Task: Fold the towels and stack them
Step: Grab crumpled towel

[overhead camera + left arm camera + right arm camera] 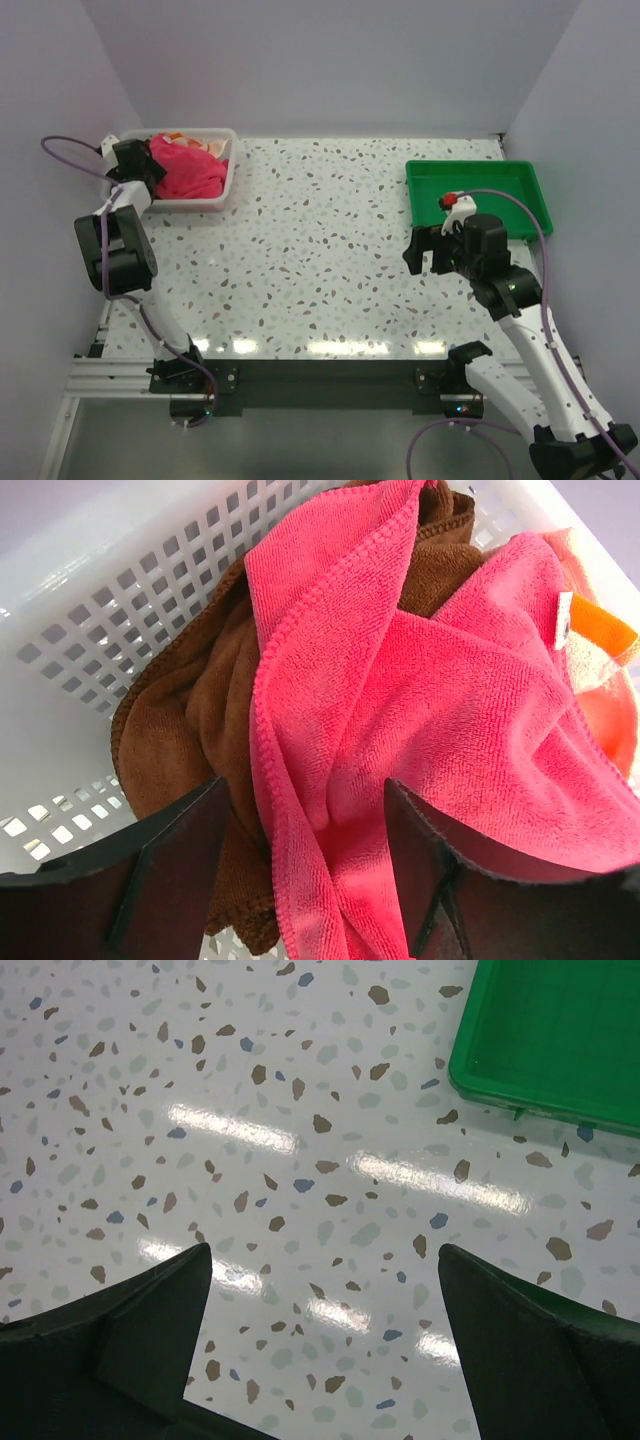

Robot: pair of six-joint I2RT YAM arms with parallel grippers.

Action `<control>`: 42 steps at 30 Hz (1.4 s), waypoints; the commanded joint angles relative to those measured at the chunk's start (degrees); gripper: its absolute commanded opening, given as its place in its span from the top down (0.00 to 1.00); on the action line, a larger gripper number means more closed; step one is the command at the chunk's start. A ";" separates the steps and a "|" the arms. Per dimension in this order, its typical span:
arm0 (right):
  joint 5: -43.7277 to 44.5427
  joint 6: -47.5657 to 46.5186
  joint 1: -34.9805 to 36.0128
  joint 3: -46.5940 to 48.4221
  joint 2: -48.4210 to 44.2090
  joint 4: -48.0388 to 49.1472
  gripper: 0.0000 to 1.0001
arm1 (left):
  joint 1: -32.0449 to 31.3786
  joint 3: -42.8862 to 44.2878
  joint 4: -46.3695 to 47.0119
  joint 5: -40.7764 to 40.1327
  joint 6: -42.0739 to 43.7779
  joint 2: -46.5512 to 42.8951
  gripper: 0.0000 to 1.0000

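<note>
Left tool (307, 790) of mine is down inside the white basket (90, 620), which sits at the far left corner of the speckled surface (320, 250). Its fingers stand apart, one on each side of a raised fold of the pink towel (450, 730). The cloth fills the gap between them, but from this close I cannot tell whether they are pressing it.

The pink towel lies crumpled on top of the heap. Under it and to its left is the brown towel (200, 720), bunched against the basket's mesh wall. At the right edge of my left wrist view an orange towel (605, 630) peeks out beside a white tag. Paler salmon cloth shows below it, possibly a separate towel. All the towels I can see are in the basket, unfolded.

My right tool (325, 1260) hovers above the surface, fingers spread wide with nothing between them. The green tray (560, 1030) lies just beyond it, at the far right.
</note>
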 commanded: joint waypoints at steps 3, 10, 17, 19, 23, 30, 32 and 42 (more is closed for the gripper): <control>-1.09 -0.12 -0.21 0.03 0.42 1.69 0.01 | 1.25 2.60 2.58 -0.98 0.90 1.96 0.36; -1.09 -0.03 -0.21 0.12 0.68 1.52 0.01 | 1.43 3.13 3.28 0.59 2.48 3.90 0.51; -1.26 0.23 -0.29 0.91 0.68 1.08 0.01 | 1.43 5.06 2.76 2.44 4.24 2.85 0.99; -1.26 0.23 -0.21 1.17 0.60 0.90 0.01 | 1.34 5.59 2.06 3.14 4.50 1.36 1.00; -1.44 0.15 -0.21 1.79 0.60 0.90 0.01 | 1.16 7.17 0.65 4.99 3.62 -5.39 1.00; -1.71 0.50 -0.29 4.07 -0.28 0.11 0.01 | -2.43 12.96 -5.41 9.29 3.71 -13.15 1.00; -1.35 0.41 -0.20 5.13 -0.63 -0.06 0.01 | -5.15 16.13 -8.04 11.75 3.71 -14.55 1.00; 1.90 -0.20 -0.21 11.72 -1.25 0.20 0.01 | -25.00 27.64 -12.97 27.13 2.30 -20.62 1.00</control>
